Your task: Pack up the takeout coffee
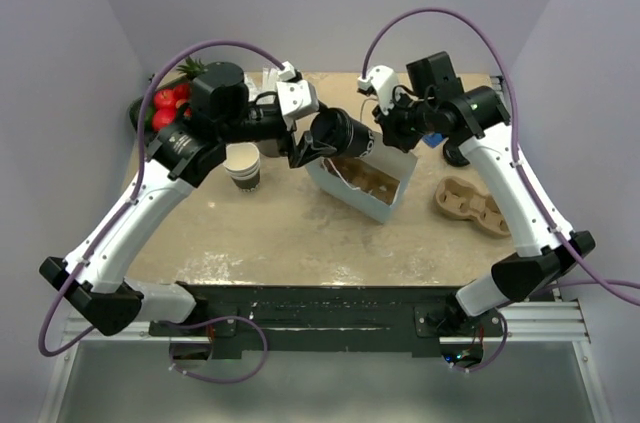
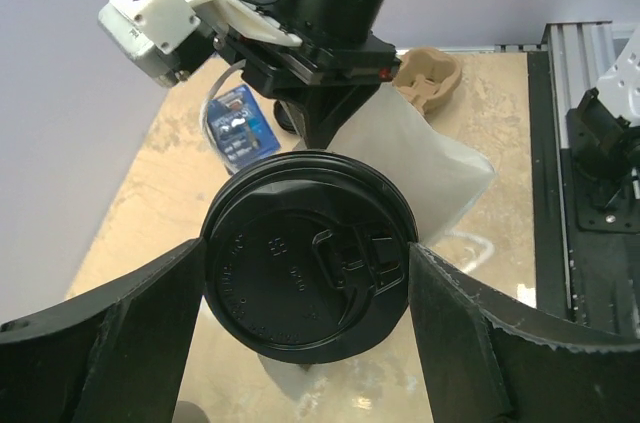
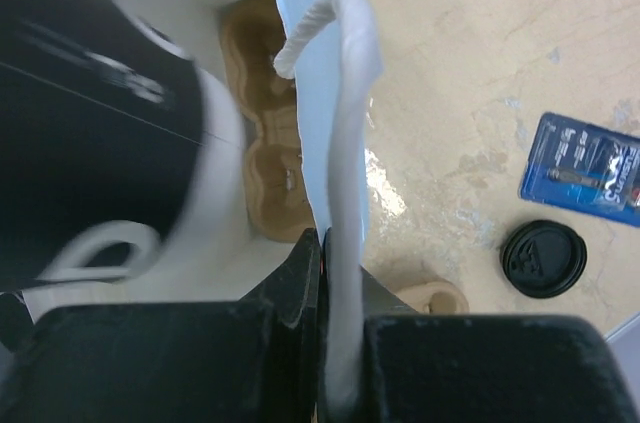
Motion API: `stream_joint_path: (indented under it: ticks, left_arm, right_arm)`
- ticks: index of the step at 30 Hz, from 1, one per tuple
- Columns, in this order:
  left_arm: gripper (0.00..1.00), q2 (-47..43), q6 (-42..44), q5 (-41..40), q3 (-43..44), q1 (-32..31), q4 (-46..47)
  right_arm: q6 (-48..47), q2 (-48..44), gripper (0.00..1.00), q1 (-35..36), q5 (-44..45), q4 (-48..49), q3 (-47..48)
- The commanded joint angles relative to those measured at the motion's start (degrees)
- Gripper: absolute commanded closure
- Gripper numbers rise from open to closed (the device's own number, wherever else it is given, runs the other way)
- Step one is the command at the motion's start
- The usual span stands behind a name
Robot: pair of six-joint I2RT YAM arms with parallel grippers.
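The takeout coffee [image 1: 345, 135], a dark brown cup with white markings and a black lid [image 2: 305, 248], is held tilted on its side above the open white paper bag [image 1: 385, 203]. My left gripper [image 1: 318, 148] is shut on it just below the lid, with a finger [image 2: 120, 333] on each side. My right gripper [image 1: 393, 135] is shut on the bag's far rim and rope handle [image 3: 340, 123], holding it upright. In the right wrist view the cup [image 3: 90, 143] is at the bag's mouth, over a brown pulp cup carrier [image 3: 268, 158] lying inside the bag.
A lidless stack of cups [image 1: 243, 165] stands left of the bag. A second pulp carrier [image 1: 470, 205] lies at the right. A loose black lid [image 3: 543, 258] and a blue packet [image 3: 585, 173] lie behind the bag. Red fruit [image 1: 168, 106] sits at the far left.
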Motion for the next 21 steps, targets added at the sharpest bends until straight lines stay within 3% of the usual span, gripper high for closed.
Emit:
stream_joint_path:
  ticks: [1, 11, 21]
  left_arm:
    - [1.00, 2.2, -8.6, -0.1, 1.0, -0.3, 2.8]
    - [1.00, 3.2, -8.6, -2.5, -2.1, -1.1, 3.3]
    - [1.00, -1.7, -6.2, -16.7, -17.0, -4.9, 8.4]
  right_arm:
    - [-2.1, -2.7, 1.00, 3.8, 3.7, 1.8, 1.7]
    - [-0.6, -1.6, 1.00, 6.3, 8.9, 4.2, 3.2]
    - [3.1, -5.7, 1.00, 8.4, 9.2, 5.9, -2.4]
